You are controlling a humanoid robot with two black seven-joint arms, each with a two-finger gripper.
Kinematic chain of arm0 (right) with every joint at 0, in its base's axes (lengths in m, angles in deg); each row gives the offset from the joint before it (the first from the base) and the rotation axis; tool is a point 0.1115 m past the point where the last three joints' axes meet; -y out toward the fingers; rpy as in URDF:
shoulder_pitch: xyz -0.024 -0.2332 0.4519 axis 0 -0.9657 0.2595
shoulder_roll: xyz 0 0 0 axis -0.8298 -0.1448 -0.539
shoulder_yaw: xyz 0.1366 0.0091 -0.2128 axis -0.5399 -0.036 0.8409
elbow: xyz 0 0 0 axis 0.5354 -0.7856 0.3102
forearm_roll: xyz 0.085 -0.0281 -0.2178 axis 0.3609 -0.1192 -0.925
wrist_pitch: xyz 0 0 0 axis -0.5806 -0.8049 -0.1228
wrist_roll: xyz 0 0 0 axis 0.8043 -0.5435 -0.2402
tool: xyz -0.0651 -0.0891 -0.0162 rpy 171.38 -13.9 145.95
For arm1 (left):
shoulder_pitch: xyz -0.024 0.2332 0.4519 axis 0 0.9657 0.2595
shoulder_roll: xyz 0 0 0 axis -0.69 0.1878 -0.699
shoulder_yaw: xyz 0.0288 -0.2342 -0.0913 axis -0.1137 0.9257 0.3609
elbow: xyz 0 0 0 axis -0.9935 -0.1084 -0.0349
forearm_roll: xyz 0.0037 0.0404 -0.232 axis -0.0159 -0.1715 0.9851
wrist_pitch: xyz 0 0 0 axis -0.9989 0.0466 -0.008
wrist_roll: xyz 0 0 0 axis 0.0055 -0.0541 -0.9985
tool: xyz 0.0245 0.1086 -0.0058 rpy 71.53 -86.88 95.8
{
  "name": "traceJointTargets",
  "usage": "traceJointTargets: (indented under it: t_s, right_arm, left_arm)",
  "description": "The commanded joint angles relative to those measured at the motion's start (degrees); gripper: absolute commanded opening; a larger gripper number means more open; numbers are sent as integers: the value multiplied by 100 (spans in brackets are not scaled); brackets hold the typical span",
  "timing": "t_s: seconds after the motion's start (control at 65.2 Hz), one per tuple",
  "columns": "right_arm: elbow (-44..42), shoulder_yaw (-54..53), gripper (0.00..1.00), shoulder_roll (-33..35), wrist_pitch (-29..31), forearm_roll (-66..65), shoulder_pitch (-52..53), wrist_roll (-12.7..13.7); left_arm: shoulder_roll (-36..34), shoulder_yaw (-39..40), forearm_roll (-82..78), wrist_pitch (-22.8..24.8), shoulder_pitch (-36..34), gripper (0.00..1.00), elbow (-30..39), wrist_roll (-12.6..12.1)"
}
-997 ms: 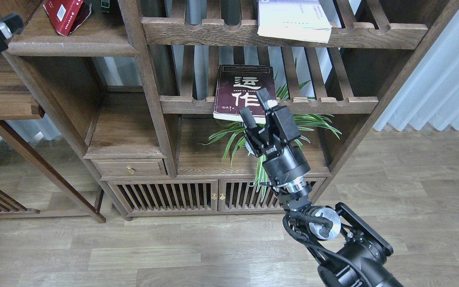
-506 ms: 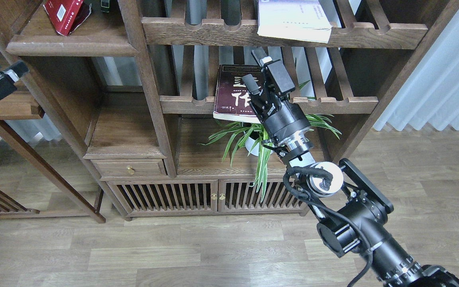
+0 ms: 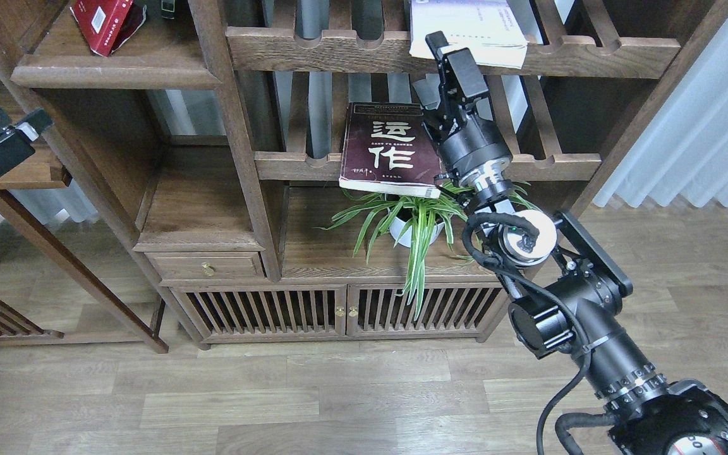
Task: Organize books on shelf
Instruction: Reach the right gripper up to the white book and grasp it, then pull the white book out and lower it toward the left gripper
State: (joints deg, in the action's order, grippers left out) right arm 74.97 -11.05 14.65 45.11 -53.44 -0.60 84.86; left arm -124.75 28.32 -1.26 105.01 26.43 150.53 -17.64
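Right gripper (image 3: 435, 69), jaws spread and empty, nears the white-lavender book (image 3: 465, 28); careless contact could push it off the slatted rack (image 3: 452, 54).

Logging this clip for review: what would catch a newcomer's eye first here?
The black right arm dominates, its end effector raised just below the white-lavender book that overhangs the top slatted rack. Beside it, the maroon book with big white characters lies on the middle slatted rack, above a potted green plant. A red book leans on the solid shelf, upper left.

Wooden bookcase (image 3: 244, 189) stands on plank floor (image 3: 275, 404).
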Motion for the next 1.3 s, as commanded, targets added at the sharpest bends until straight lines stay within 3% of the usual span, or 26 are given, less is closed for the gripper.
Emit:
traceJointTargets:
  t_s: [0.0,0.276,0.383,0.491,0.675,0.721,0.935,1.073,1.288]
  right_arm:
    - [-14,-271,83,0,0,29,7,0]
    - [56,-385,48,0,17,161,-28,-52]
    - [30,-385,20,0,87,153,-89,-44]
    - [3,-324,6,0,149,153,-160,18]
    - [73,-51,4,0,817,135,-362,211]
    - [284,-16,4,0,1185,170,-476,229]
    - [1188,-60,4,0,1815,390,-1275,325]
    - [1805,-77,4,8,1815,495,-2197,378]
    - [1858,-525,4,615,1815,1022,-3323,378]
  left_arm:
    - [10,7,0,0,-1,98,0,0]
    - [80,130,0,0,8,98,-9,0]
    - [150,218,0,0,104,98,0,0]
    - [159,306,-17,0,183,98,-9,0]
    - [291,446,-35,0,342,98,-9,-9]
    - [396,464,-61,0,377,98,0,0]
    - [800,587,-61,0,649,98,-9,0]
    - [1178,605,-167,0,886,98,-9,-9]
    - [1732,675,-545,0,1054,98,-158,-88]
